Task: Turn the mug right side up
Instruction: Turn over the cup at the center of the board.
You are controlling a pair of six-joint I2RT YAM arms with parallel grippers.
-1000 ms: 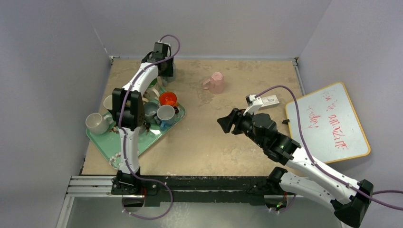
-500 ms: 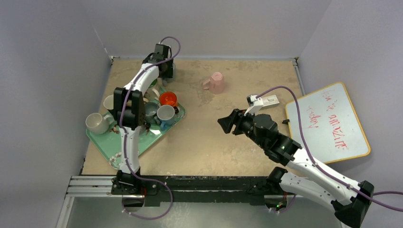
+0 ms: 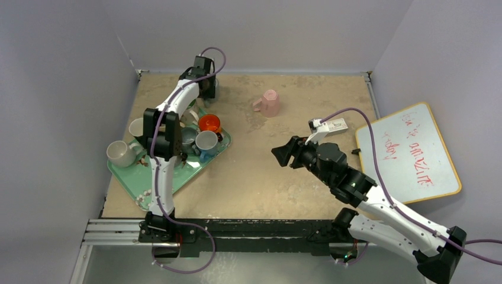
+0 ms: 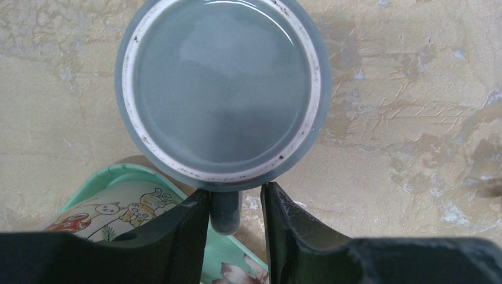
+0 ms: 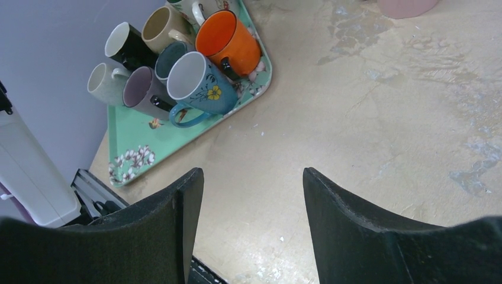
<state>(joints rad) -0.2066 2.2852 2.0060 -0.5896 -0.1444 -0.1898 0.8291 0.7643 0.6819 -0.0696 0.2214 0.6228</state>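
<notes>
One grey-blue mug stands upside down on the bare table, its flat glazed base and pale foot ring facing the left wrist camera. In the top view it sits at about 11 o'clock on the tabletop, close to the back wall and mostly hidden under the left gripper.

Its handle points to 6 o'clock in the wrist view. A corner of the green floral tray shows beneath and beside it, at 7 o'clock from the mug. From 12 round to 5 o'clock of the mug only rough tabletop shows, so that side is free. The tray edge crowds the handle side.

The left gripper's jaws are narrow, with one of its fingers on each side of the handle. The 7 o'clock finger looks to be against the handle. A thin gap shows between the handle and the other finger, so no firm clamp is visible.

On the tray a cluster of mugs stands upright and packed close, among them an orange mug and a blue flowered mug.

A pink mug stands alone at 12 o'clock from the table's centre, well apart from everything else.

The right gripper hangs above open tabletop at about 4 o'clock from centre, its jaws wide with nothing between them.

A whiteboard lies off the table's 3 o'clock edge.
</notes>
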